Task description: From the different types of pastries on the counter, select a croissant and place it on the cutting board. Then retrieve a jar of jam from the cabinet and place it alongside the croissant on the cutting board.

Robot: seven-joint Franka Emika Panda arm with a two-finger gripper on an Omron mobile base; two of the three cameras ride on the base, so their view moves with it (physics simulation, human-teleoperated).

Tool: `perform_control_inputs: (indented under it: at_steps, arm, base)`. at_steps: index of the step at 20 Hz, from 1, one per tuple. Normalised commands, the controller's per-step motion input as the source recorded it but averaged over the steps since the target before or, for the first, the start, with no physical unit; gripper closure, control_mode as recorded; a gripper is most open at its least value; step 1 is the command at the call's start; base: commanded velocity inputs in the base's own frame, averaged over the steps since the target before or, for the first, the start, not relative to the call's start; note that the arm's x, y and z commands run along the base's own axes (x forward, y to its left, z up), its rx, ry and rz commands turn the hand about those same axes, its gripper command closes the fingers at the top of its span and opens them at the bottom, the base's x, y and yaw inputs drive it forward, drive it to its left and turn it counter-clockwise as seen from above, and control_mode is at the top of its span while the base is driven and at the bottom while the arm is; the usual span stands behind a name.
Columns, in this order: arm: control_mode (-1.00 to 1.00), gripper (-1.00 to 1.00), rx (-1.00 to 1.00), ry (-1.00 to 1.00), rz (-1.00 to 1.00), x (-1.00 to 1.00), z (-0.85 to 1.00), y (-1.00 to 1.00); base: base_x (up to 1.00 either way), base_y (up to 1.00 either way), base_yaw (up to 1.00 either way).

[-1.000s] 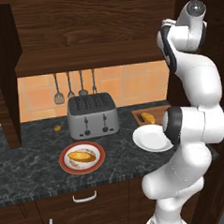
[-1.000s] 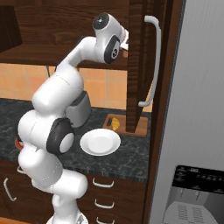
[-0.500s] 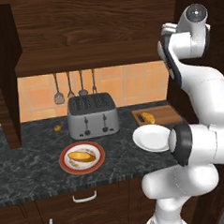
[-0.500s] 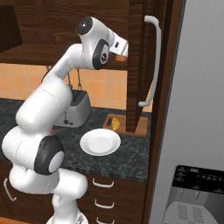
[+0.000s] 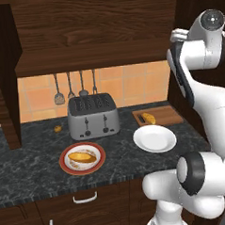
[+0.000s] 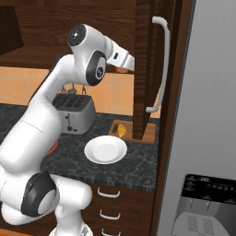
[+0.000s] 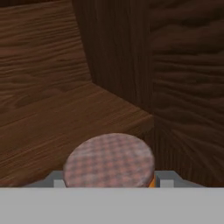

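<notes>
Jaws of the gripper [image 7: 109,181] close on the small orange jar of jam [image 7: 109,161] with its brownish checked lid, up inside the dark-brown wooden cabinet [image 7: 52,118]. Far below on the right, the small golden croissant [image 5: 149,118] lies on the light-brown wooden cutting board [image 5: 166,115].

You will find no readable text: the fridge's dispenser panel [image 6: 208,189] carries small pale marks, too fine to make out.

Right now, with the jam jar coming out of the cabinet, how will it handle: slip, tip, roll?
The jar of jam looks rigid and squat under a wide, flat checked lid, so it will probably stand stably on the cutting board beside the croissant. Its round, smooth orange wall could twist or slip in the tool. Laid sideways, it would likely roll.
</notes>
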Motion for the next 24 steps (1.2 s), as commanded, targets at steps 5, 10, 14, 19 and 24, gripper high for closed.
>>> perform_control_inputs:
  at_steps: [5, 10, 14, 19, 24]
  arm:
    - [-1.0, 1.0, 0.0, 0.0, 0.0, -0.47, -0.12, 0.3]
    - [-1.0, 1.0, 0.0, 0.0, 0.0, -0.35, -0.35, 0.17]
    - [-1.0, 1.0, 0.0, 0.03, 0.0, -0.23, -0.66, 0.06]
    - [-1.0, 1.0, 0.0, 0.03, 0.0, -0.09, -0.66, 0.0]
    - [-1.0, 1.0, 0.0, 0.0, 0.02, 0.0, -0.51, 0.0]
  base:
    - [0.0, 0.0, 0.0]
    - [0.0, 0.0, 0.0]
    - [0.0, 0.0, 0.0]
    - [0.0, 0.0, 0.0]
    - [0.0, 0.0, 0.0]
